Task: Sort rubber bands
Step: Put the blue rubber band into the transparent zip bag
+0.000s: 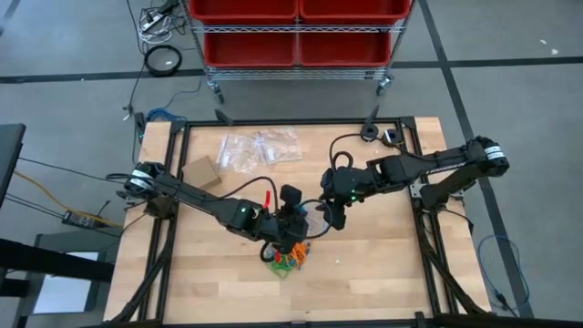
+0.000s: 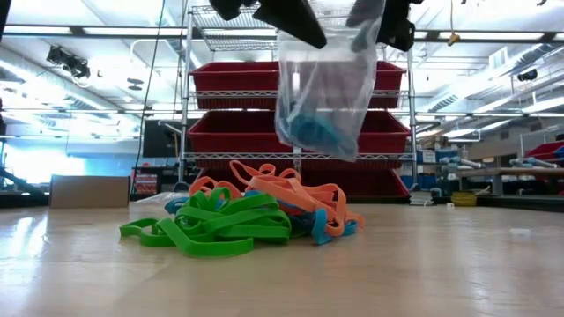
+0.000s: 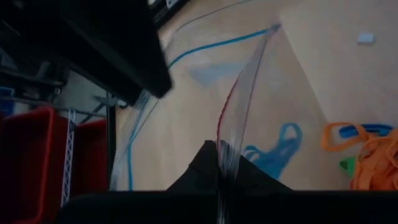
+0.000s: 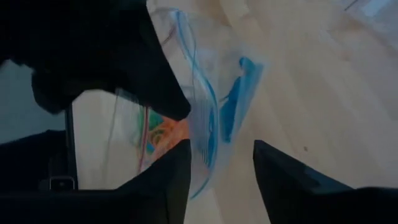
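Green, orange and blue rubber bands [image 2: 251, 220] lie heaped on the counter [image 2: 423, 273] beneath a clear zip bag [image 2: 322, 88]; left fingers [image 3: 217, 163] clench its rim, right fingers [image 4: 180, 168] released alongside.

- Two arms are reaching over one wooden table [image 1: 383, 264].
- One clear bag [image 2: 322, 92] is hanging above the pile, holding blue bands.
- One tangled pile of rubber bands [image 2: 256, 220] is lying there in three colours; single bands are proving uncountable.
- One cardboard box [image 1: 200, 170] is sitting nearby.
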Controlling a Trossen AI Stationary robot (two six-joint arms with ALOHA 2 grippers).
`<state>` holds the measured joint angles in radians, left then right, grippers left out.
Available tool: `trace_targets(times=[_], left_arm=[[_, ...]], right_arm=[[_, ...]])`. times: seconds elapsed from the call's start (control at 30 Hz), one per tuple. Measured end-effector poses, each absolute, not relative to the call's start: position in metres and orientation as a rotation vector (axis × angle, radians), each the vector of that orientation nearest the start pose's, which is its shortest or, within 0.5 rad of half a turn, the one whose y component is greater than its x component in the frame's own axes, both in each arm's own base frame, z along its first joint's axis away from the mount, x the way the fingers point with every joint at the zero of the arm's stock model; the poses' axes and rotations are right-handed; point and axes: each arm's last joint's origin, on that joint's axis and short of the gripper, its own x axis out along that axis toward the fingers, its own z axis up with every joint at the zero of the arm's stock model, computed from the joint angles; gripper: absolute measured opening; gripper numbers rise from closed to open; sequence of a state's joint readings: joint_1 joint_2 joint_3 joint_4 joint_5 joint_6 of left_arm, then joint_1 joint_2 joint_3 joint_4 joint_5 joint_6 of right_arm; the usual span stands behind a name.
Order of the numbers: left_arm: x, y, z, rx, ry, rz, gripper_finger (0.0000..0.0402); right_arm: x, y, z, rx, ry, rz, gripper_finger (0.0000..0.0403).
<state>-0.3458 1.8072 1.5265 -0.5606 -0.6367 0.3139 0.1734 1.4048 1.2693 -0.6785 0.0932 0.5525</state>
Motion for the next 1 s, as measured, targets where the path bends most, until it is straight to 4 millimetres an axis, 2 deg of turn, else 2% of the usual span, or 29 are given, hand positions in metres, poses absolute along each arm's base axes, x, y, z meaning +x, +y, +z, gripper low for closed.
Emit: trace_targets(times=[0.23,1.0], left_arm=[[0.375,-0.114,0.28,0.651,0.817,0.184,0.0001],[0.381,-0.101,0.282,0.602,0.799,0.239,0.0]], right_arm=[[0.291,0.046,0.336,0.41,0.756,-0.15,0.0161],[0.285,0.054,0.332,0.398,0.808,-0.206,0.0158]])
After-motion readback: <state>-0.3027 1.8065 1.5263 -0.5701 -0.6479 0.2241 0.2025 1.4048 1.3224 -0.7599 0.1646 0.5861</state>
